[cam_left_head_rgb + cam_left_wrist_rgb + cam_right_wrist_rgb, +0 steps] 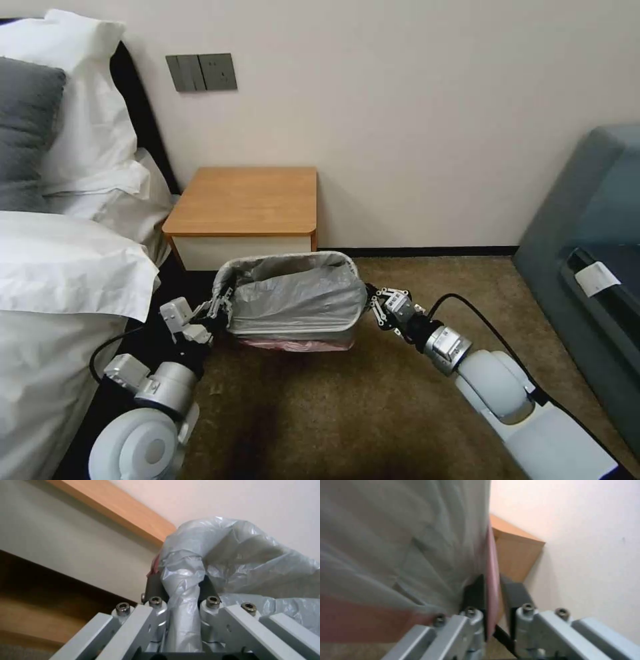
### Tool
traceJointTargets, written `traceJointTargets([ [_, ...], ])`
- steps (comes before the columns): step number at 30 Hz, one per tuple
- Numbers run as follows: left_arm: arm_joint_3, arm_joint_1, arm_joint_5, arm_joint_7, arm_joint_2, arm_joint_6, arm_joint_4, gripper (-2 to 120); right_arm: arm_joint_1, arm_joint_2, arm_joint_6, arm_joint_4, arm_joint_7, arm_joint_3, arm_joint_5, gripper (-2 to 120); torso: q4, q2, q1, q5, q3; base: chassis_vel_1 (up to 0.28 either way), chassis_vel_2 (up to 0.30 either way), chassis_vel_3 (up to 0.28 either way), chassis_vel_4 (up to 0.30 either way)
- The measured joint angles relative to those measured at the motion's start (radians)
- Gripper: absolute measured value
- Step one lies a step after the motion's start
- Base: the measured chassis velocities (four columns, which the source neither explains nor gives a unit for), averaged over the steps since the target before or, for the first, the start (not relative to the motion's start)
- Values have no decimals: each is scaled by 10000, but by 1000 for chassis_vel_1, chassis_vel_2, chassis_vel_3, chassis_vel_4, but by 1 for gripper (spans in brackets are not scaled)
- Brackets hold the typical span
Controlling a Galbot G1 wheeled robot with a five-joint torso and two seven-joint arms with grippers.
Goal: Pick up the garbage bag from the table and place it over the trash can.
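Garbage bag (293,297) – stretched btwn both grippers over trash can (293,341). L gripper (222,305) & R gripper (371,300) each pinching bag rim. Table (247,200) beyond.

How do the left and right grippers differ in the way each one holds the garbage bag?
The left gripper pinches a bunched grey fold of the garbage bag; the right gripper pinches its flat pinkish rim. The left grips at the bed side, the right at the opposite side. Both are shut on it.

garbage bag (293,300): translucent grey, pinkish-red rim | table (247,200): orange-brown top, white drawer front
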Motion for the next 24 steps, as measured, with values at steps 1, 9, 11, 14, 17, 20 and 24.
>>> traceJointTargets([
  [1, 0, 0, 0, 0, 0, 0, 0, 7, 0, 0, 0, 0, 0, 0, 0, 14, 0, 0, 0, 0, 0, 0, 0, 0, 0],
  [9, -147, -31, 261, -53, 3, -107, 245, 7, -520, -322, 183, 282, 126, 328, 539, 47, -1, 0, 0, 0, 0, 0, 0, 0, 0],
  [11, -144, -36, 291, -87, -12, -129, 285, 7, -671, -358, 372, 327, 179, 393, 691, 55, 0, 0, -1, 0, 0, 0, 0, 0, 0],
  [14, -129, -54, 311, -126, -24, -146, 306, 7, -835, -380, 561, 413, 232, 503, 852, 65, 0, 0, 0, 0, 0, 0, 0, 0, 0],
  [17, -127, -67, 365, -161, -21, -154, 320, 7, -1033, -419, 666, 546, 333, 651, 1020, 74, 0, 0, -1, 1, 0, 0, 0, 0, 0],
  [20, -137, -80, 651, -167, 24, -269, 413, 7, -1420, -669, 696, 992, 618, 1103, 1512, 87, -1, 0, 0, 1, 0, 0, 0, 0, 0],
  [24, -74, -76, 1337, -136, 32, -534, 549, 7, -1715, -1026, 521, 1677, 1025, 1604, 2182, 99, -2, 0, 0, 1, 1, 0, 0, 0, 0],
])
